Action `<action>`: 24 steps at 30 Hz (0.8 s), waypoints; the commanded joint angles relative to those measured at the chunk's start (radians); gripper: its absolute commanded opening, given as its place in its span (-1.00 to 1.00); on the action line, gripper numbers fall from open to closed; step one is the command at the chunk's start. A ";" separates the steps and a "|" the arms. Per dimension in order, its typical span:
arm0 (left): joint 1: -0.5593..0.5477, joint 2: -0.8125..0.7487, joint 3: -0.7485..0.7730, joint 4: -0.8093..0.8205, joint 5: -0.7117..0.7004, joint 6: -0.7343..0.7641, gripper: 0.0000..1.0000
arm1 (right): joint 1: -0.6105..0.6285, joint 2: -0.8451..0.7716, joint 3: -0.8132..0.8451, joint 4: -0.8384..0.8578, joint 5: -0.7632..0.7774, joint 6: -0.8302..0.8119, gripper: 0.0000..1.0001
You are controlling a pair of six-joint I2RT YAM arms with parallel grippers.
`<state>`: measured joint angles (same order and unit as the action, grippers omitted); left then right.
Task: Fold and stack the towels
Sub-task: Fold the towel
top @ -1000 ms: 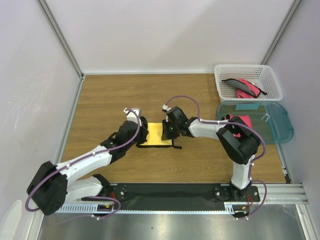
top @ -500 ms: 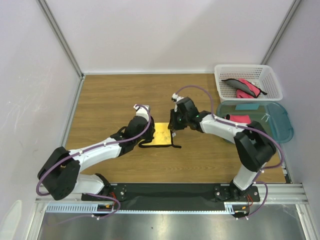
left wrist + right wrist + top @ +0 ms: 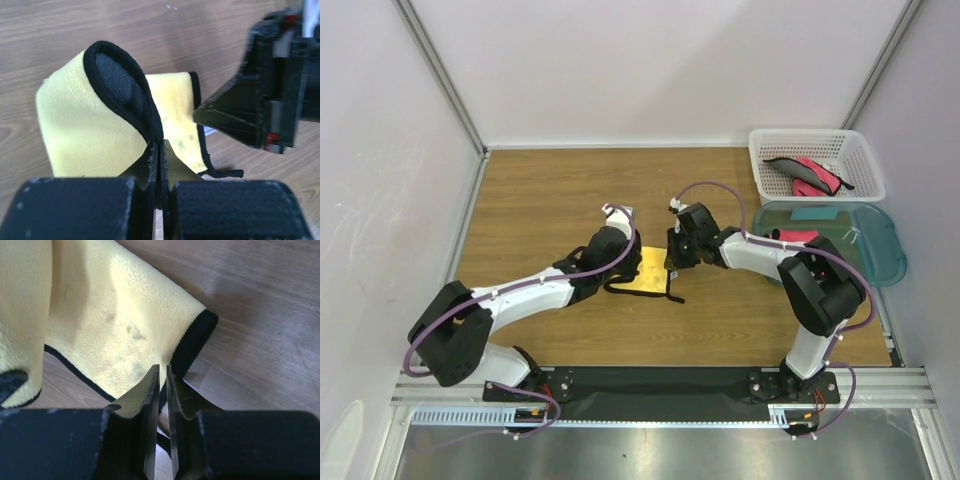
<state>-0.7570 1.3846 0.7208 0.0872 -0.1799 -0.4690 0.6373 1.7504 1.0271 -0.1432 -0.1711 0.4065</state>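
A yellow towel [image 3: 652, 279] with black edging lies mid-table between the two grippers. My left gripper [image 3: 632, 262] is shut on its black edge, and in the left wrist view that edge of the towel [image 3: 85, 125] curls up and over at the left gripper [image 3: 159, 145], showing the black back. My right gripper [image 3: 674, 258] pinches the opposite corner. In the right wrist view the towel [image 3: 110, 315] has its black-edged corner running down between the nearly closed jaws of the right gripper [image 3: 163, 371]. More pink towels [image 3: 810, 176] lie in the basket.
A white lattice basket [image 3: 810, 133] stands at the back right. In front of it is a teal tub [image 3: 875, 250] with a pink towel [image 3: 802, 238] at its near-left edge. A loose black edging tail [image 3: 670, 297] trails from the yellow towel.
My left gripper has moved right toward the right gripper with the towel's edge, curling the towel over. The right gripper shifted slightly right and farther back.
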 commanded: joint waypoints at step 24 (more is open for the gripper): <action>-0.114 0.205 0.144 0.025 0.082 0.015 -1.00 | -0.014 -0.021 -0.073 0.036 0.082 0.045 -0.79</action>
<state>-0.8639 1.5730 0.8204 0.0925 -0.1070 -0.4595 0.6342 1.7847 0.9756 -0.0673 -0.1444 0.4519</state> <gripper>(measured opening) 0.017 0.107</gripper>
